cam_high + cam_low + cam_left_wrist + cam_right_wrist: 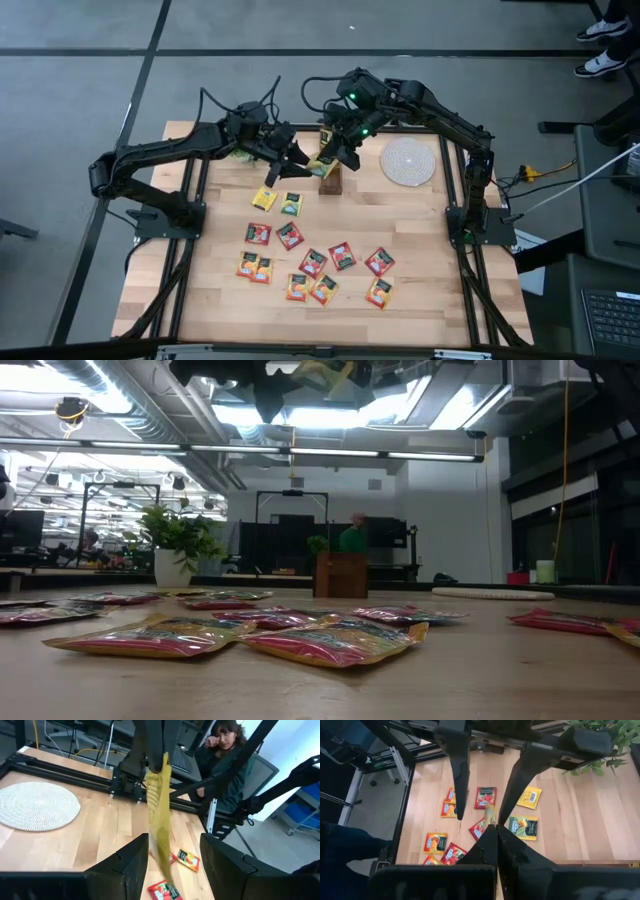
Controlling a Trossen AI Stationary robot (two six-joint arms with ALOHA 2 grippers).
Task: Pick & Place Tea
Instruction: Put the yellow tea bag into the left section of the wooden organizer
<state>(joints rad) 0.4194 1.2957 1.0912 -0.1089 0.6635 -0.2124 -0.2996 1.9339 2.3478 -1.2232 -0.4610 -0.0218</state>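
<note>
A yellow tea sachet (322, 166) hangs in the air above the small brown box (333, 181) near the table's far edge. My right gripper (335, 152) is shut on it. In the left wrist view the sachet (160, 815) shows edge-on, hanging between the fingers of my open left gripper (175, 865). The left fingers stand on either side of it without touching. The right wrist view shows the same, with the left fingers (457, 775) flanking the sachet (490, 813). Several red, orange, yellow and green sachets (312, 262) lie flat on the table. My right gripper (496, 832) pinches the yellow sachet between its two shut fingers at the upper edge (156, 767), coming from above and pointing down. The sachet is lifted clear of the table and hangs below the fingers, turned edge-on toward the left arm.
The brown box (340, 575) stands well below the sachet. A round woven mat (408, 160) lies to the right of it, and a potted plant (180, 545) stands at the far left. A yellow sachet (263, 199) and a green one (291, 204) lie near the left gripper. A person (225, 745) sits beyond the table.
</note>
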